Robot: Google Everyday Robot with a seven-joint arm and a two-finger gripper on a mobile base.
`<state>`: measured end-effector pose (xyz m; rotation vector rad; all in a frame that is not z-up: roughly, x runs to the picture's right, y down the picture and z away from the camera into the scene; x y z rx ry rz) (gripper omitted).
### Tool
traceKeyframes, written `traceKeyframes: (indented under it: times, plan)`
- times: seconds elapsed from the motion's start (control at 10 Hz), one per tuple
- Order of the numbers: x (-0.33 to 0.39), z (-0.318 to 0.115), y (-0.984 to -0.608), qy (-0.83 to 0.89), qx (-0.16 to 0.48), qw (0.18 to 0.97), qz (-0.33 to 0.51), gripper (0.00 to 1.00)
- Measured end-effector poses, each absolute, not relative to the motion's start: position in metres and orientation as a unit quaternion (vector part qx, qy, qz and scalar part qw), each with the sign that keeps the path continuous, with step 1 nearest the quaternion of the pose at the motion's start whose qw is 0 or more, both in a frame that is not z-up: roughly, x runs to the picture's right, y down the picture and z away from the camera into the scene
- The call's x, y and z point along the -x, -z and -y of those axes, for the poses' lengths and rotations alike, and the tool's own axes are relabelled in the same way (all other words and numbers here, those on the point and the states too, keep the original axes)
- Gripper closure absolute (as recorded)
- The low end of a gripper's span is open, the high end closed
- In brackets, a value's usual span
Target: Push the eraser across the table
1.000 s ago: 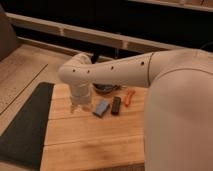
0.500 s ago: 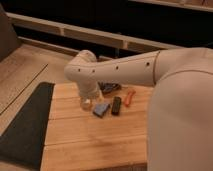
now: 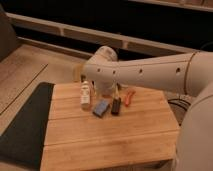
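The eraser [image 3: 101,107] is set on the counter [image 3: 110,142] between bottle [image 3: 86,95] and black bar [image 3: 116,105]. The hand [image 3: 108,92], hung just behind, is open. The bottle could be tipped if bumped.

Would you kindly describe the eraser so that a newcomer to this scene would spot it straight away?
On the light wooden table, look just in front of the robot's claw, which hangs over the far side. The eraser lies flat there between an upright white-and-tan bottle and a narrower black bar; it alone is blue-grey.
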<state>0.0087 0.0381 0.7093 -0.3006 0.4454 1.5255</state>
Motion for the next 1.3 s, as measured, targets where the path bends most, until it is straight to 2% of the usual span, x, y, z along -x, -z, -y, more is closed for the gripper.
traceKeyframes:
  times: [0.2, 0.3, 0.5, 1.1, 1.3]
  plan:
    - [-0.012, -0.038, -0.709, -0.683, 0.133, 0.689, -0.201, 0.74]
    - [-0.011, -0.038, -0.709, -0.683, 0.134, 0.69, -0.201, 0.87]
    - [-0.01, -0.039, -0.71, -0.682, 0.134, 0.69, -0.202, 0.99]
    - [-0.024, -0.008, -0.779, -0.641, 0.146, 0.735, -0.169, 1.0]
    - [-0.013, -0.007, -0.804, -0.607, 0.179, 0.763, -0.134, 1.0]
